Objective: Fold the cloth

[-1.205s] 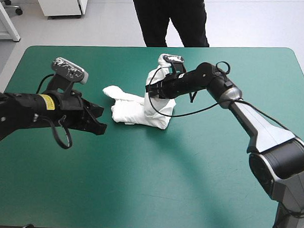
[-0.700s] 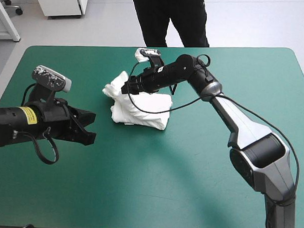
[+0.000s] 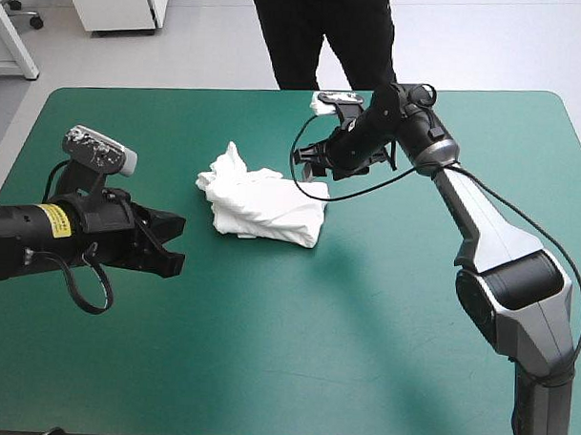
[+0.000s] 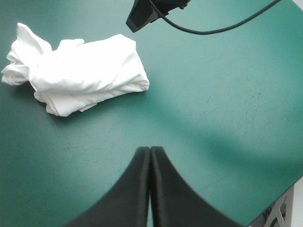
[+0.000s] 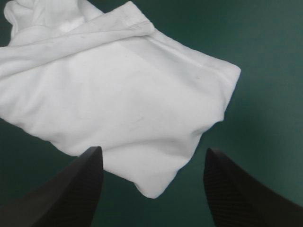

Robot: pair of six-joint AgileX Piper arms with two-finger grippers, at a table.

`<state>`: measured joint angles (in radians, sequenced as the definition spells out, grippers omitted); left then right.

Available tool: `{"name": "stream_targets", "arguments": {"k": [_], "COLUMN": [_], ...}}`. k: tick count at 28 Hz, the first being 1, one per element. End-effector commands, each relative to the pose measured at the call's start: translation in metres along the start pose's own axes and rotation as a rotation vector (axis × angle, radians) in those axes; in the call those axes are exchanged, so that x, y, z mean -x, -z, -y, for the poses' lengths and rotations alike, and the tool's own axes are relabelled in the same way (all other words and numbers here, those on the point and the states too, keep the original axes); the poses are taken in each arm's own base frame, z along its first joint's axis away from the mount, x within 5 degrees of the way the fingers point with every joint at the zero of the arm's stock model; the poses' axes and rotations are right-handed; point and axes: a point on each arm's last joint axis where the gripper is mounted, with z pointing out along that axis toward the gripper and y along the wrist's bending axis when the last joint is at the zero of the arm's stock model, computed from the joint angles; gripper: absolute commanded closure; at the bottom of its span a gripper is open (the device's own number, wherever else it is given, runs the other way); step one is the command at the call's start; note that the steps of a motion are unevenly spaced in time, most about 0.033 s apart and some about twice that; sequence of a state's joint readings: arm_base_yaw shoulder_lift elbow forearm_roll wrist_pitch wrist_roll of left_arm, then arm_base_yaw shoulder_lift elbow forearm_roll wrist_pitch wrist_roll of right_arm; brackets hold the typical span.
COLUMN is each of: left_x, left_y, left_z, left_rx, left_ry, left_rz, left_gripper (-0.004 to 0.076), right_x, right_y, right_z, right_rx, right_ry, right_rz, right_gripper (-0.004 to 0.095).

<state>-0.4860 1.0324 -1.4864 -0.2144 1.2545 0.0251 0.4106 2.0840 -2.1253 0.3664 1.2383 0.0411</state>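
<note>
Pulled back since just before: right gripper [image 5: 152, 152], off the T-shirt's [image 3: 267, 205] crumpled left end and away toward the table's [image 3: 314, 361] right edge, now by the bundle's far-right corner. Flap carried across earlier now down on the bundle. Left gripper [image 4: 150, 149] unmoved since just before, though farther toward the left edge than earlier still.

Nearest: left gripper, over bare teal-green cover, well toward the left edge, roughly midway between near and far edges. Black fingers pressed together into one point, nothing between them. Aimed toward the T-shirt but apart from it, open cover in between.

Middle: T-shirt, white, a folded bundle lying flat, left of the table's centre and nearer the far edge than the near one. Right part smooth and roughly rectangular, a hem line along one side. Left-far end bunched and wrinkled, one peak of cloth standing up. Held by neither gripper.

Farthest: right gripper, reaching in from the right edge, close to the far edge. Fingers spread wide, a corner of the T-shirt ahead of and between them, no cloth pinched. Touching the cloth or just above it: cannot tell.
</note>
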Motion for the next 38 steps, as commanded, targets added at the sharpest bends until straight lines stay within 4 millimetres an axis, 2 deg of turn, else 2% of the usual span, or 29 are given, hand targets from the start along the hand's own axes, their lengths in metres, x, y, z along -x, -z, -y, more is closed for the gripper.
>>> {"name": "stream_targets", "arguments": {"k": [1, 3, 6, 14, 22, 25, 28, 29, 34, 38], "left_x": [0.000, 0.000, 0.000, 0.000, -0.001, -0.001, -0.001, -0.001, -0.001, -0.001], "left_y": [0.008, 0.008, 0.008, 0.008, 0.008, 0.008, 0.008, 0.008, 0.008, 0.008], "left_z": [0.004, 0.004, 0.004, 0.003, 0.002, 0.002, 0.002, 0.002, 0.002, 0.002], "left_rx": [-0.021, -0.021, -0.020, -0.011, -0.006, -0.004, -0.003, -0.003, -0.003, -0.003], "left_ry": [0.006, 0.006, 0.005, 0.003, 0.001, 0.000, 0.000, 0.000, 0.000, 0.000], "left_rz": [0.007, 0.007, 0.007, 0.005, -0.001, -0.002, -0.002, -0.002, -0.002, -0.002], "left_gripper": [0.0733, 0.0733, 0.0733, 0.0733, 0.0733, 0.0733, 0.0733, 0.0733, 0.0733, 0.0733], "right_x": [-0.003, -0.011, -0.015, -0.013, -0.025, -0.033, -0.038, -0.038, -0.039, -0.035], "right_y": [0.019, -0.006, -0.028, -0.064, -0.105, -0.118, -0.124, -0.125, -0.117, -0.097], "right_z": [0.000, 0.009, 0.012, 0.013, 0.021, 0.019, 0.016, 0.014, 0.012, 0.017], "right_rx": [0.009, 0.020, 0.076, 0.186, 0.151, 0.146, 0.132, 0.127, 0.108, 0.000], "right_ry": [-0.010, -0.037, -0.056, -0.125, -0.129, -0.132, -0.106, -0.097, -0.073, -0.027], "right_rz": [0.017, -0.056, -0.079, -0.078, -0.183, -0.244, -0.278, -0.281, -0.297, -0.265], "right_gripper": [0.0326, 0.0312, 0.0312, 0.0314, 0.0339, 0.0516, 0.0862, 0.0921, 0.0925, 0.0925]}}
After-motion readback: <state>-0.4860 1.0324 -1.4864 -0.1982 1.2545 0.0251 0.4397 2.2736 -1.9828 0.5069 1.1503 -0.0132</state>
